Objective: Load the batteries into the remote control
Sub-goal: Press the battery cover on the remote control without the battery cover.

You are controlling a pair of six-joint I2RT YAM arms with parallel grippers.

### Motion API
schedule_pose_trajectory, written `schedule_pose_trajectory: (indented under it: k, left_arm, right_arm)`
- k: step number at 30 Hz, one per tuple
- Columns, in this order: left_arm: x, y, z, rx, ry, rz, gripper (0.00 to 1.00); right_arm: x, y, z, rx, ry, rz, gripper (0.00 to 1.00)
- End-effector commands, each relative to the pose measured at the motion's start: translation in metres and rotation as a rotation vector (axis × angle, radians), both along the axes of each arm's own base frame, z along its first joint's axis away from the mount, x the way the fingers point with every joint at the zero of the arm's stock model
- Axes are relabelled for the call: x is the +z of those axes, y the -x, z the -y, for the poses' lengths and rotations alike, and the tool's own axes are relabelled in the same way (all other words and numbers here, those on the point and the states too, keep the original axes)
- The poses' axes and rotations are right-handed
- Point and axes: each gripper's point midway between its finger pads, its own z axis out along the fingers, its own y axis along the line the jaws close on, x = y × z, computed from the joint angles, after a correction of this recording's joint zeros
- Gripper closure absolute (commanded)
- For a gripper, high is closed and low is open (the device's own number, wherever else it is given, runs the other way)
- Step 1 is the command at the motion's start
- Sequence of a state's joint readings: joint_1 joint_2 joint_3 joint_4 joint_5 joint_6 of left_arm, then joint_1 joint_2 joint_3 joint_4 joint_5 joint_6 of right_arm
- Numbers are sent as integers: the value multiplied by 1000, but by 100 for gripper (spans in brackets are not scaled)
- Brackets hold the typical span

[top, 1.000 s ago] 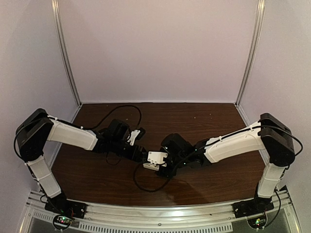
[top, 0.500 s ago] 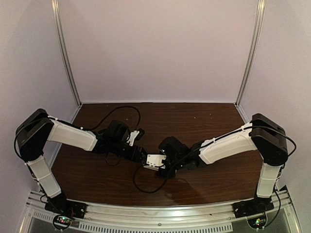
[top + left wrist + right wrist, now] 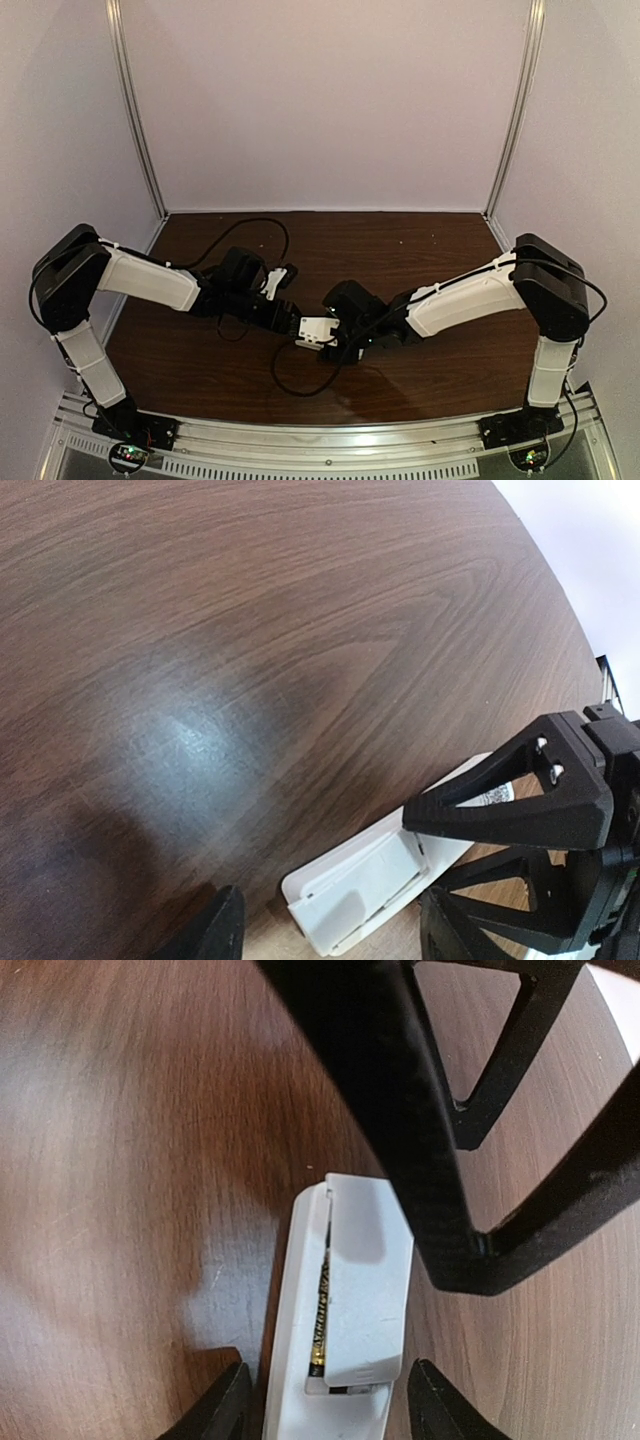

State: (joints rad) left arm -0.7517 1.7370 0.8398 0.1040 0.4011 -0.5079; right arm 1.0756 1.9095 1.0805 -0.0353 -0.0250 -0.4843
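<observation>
The remote control (image 3: pixel 318 331) lies back-up on the table between both grippers. It also shows in the left wrist view (image 3: pixel 350 875) and the right wrist view (image 3: pixel 295 1360). A small white cover plate (image 3: pixel 370 1280) rests askew over its battery bay. One black-and-gold battery (image 3: pixel 322 1310) shows in the gap under the plate; the other is hidden. My left gripper (image 3: pixel 335 930) is open and straddles one end of the remote. My right gripper (image 3: pixel 330 1405) is open and straddles the other end, with small gaps at both fingers.
The brown wooden table (image 3: pixel 400 250) has white walls at the back and sides. A black cable (image 3: pixel 290 375) loops on the table near the front. The two grippers' fingers nearly interlock over the remote.
My right arm has shifted a little to the left, closer over the remote. The remote has not moved. The left arm has stayed put.
</observation>
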Motion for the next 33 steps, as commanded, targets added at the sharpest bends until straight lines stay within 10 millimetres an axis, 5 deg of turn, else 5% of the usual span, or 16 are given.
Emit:
schedule_pose_trajectory:
  k: [1,8,16,33]
  left_arm:
    - [-2,-3,-2,10,10,0,40]
    - [-3,-2,-3,10,5,-2,40]
    - [-3,-2,-3,9,7,-3,40]
    - [-7,-1,-5,16,-4,-9,40]
  right_arm:
    - [-3,-4,-2,-13,16,-3,48]
    - [-7,-4,-1,-15,33,-12,51]
    - [-9,-5,-1,-22,45,-14,44]
    - [-6,-8,1,-38,53,1,62]
